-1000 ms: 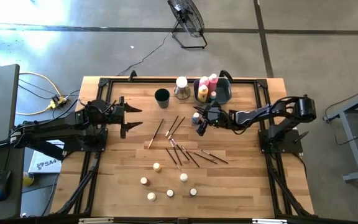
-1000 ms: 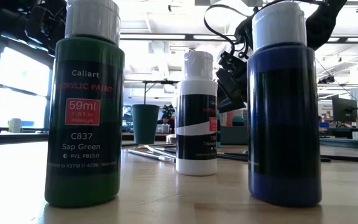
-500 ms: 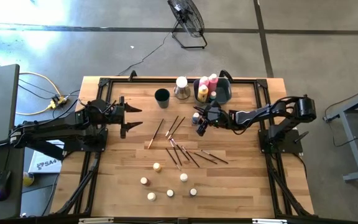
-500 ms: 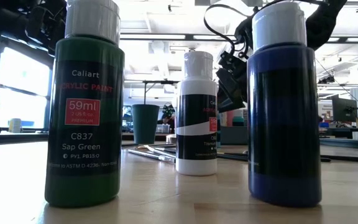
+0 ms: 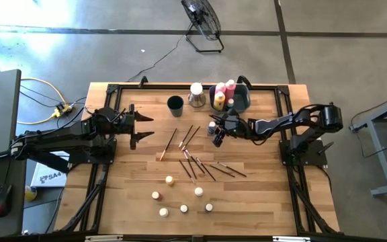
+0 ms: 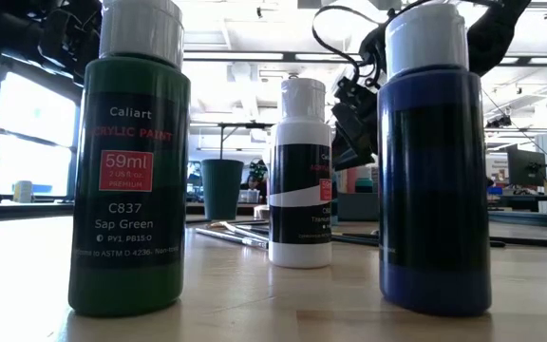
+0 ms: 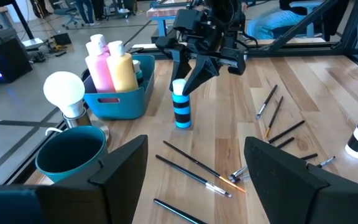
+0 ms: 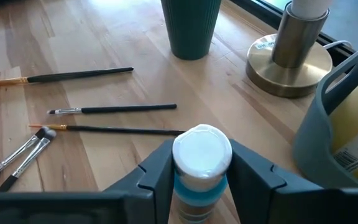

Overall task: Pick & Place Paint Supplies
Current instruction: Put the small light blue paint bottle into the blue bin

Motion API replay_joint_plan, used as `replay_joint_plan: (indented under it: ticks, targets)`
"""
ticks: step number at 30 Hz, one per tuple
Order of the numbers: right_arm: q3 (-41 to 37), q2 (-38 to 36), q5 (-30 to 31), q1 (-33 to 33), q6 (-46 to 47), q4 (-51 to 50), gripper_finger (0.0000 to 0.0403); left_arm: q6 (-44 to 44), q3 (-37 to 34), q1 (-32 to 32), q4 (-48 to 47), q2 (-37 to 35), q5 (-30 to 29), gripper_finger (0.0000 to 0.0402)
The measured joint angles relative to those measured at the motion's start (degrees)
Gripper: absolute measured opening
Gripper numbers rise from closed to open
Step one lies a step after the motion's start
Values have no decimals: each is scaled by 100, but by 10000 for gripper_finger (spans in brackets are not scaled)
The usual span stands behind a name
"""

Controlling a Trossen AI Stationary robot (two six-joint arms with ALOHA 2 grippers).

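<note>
— Fingers on the right gripper (image 8: 194,171) have drawn in over the last second; did you catch it? They stood wider a moment ago, and now they flank the small teal-and-black striped paint bottle with the white cap (image 7: 180,104).

— I did. From the right wrist view the two dark fingers sit either side of the bottle's neck, right up against it. I'd call that a pinch just forming, though whether it's firm yet I can't say.

— And the bottle itself?

— Upright on the wooden table (image 5: 261,202), not lifted, just beside the grey-blue rectangular plastic bin (image 7: 132,99) that already holds the pink bottle (image 7: 98,65) and the yellow bottle (image 7: 122,67).

— So the grab is under way. My guess is a lift and a short carry into that bin comes next.

— Likely. Plenty left, mind: thin dark-handled brushes (image 5: 197,161) scattered mid-table and the little white-capped pots (image 5: 180,198) nearer the front edge.

— The left gripper (image 5: 143,126)?

— Parked over the table's left side, fingers spread, holding nothing, well apart from the dark green round cup (image 5: 175,103).
</note>
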Motion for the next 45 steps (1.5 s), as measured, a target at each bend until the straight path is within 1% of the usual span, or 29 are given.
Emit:
replay_joint_plan:
  ticks: [6,10,17,20,23,27,30,34,45]
  targets:
    - [2,-498,34,0,0,-276,121,-2,0,0,-42,0,-2,264]
    - [3,-1042,84,0,-1,-746,119,-7,0,0,-118,0,-2,264]
    - [2,-2098,433,0,59,-1804,121,-21,-2,0,-192,1,-4,264]
    - [2,-2518,652,0,62,-2200,119,-35,-2,0,-192,0,-4,264]
    - [2,-2920,1035,2,154,-2594,116,-37,-2,0,-195,2,-4,264]
    - [2,-3304,1535,0,214,-3045,122,-37,-2,0,-194,2,-6,264]
    - [2,-3463,1770,-24,321,-3110,120,-35,-2,0,-192,2,-9,264]
    - [2,-3511,1830,-203,359,-3127,117,-33,-2,0,-190,2,-26,264]
    - [2,-3244,1839,-1189,523,-2998,117,-22,-4,0,-174,2,-22,264]
